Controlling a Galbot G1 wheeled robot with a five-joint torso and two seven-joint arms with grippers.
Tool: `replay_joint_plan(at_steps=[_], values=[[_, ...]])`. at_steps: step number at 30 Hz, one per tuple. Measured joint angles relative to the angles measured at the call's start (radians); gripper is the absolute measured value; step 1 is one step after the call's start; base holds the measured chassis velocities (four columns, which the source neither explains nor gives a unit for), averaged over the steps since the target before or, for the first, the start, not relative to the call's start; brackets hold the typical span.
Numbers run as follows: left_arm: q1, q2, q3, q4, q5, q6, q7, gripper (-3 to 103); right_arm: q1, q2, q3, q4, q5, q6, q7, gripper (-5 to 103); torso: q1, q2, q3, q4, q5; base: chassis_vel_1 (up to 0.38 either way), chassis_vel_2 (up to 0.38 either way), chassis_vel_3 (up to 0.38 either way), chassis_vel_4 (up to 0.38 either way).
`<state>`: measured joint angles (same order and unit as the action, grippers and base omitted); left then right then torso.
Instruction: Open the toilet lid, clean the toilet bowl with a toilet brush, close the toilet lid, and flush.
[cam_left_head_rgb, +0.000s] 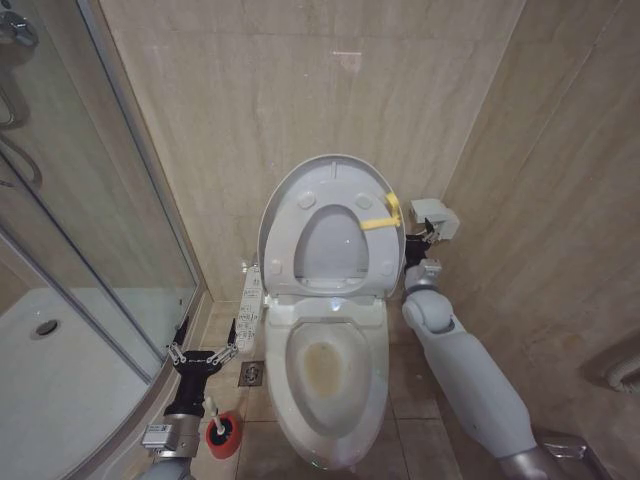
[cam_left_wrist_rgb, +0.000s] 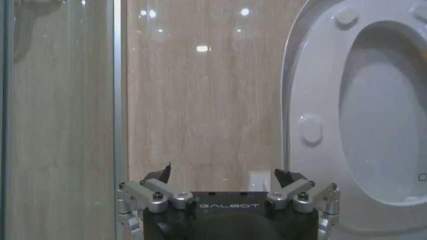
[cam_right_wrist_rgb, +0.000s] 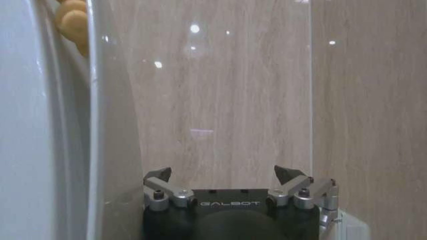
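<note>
Standing at the centre of the head view is one white toilet, its single toilet lid (cam_left_head_rgb: 335, 180) raised upright against the beige tiled wall (cam_left_head_rgb: 250, 90), grey-white underside facing out. Four small round bumpers show on the raised seat's underside. One ring-shaped seat (cam_left_head_rgb: 330, 245) is lifted against the lid, with one yellow strap (cam_left_head_rgb: 385, 215) at about two o'clock on the ring. Below, toward six o'clock, the one toilet bowl (cam_left_head_rgb: 330, 370) lies open, a yellowish-brown stain in its basin.

At nine o'clock from the bowl stands a glass shower enclosure (cam_left_head_rgb: 90, 230). One long white control panel (cam_left_head_rgb: 250, 315) runs along the bowl's edge at about ten o'clock.

Two arms are in view. The right arm reaches up from five o'clock, and the right gripper (cam_left_head_rgb: 420, 250) sits just beside the raised lid's edge at three o'clock; in the right wrist view its two fingers stand apart with nothing between them (cam_right_wrist_rgb: 227, 175), the lid's rim close alongside. The left gripper (cam_left_head_rgb: 203, 345) hovers at eight o'clock from the bowl, near the control panel, its two fingers spread wide and empty (cam_left_wrist_rgb: 227, 175).

Smallest is the one toilet brush (cam_left_head_rgb: 212, 410), its white handle upright in one round red cup holder (cam_left_head_rgb: 223, 437) on the floor at seven o'clock, just below the left gripper and apart from it.
</note>
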<state>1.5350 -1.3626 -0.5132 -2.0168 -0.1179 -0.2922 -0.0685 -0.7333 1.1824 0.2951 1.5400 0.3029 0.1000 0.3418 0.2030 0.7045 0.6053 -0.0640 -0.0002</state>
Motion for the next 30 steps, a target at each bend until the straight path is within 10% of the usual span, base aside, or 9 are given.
replay_joint_plan(at_steps=[30], values=[[0.000,0.000,0.000,0.000,0.000,0.000,0.000,100,-0.546,-0.009,0.200,0.391,-0.009,0.044,-0.057,100,0.000,0.000,0.000,0.0002,0.0002,0.000,0.000,0.000,0.000]])
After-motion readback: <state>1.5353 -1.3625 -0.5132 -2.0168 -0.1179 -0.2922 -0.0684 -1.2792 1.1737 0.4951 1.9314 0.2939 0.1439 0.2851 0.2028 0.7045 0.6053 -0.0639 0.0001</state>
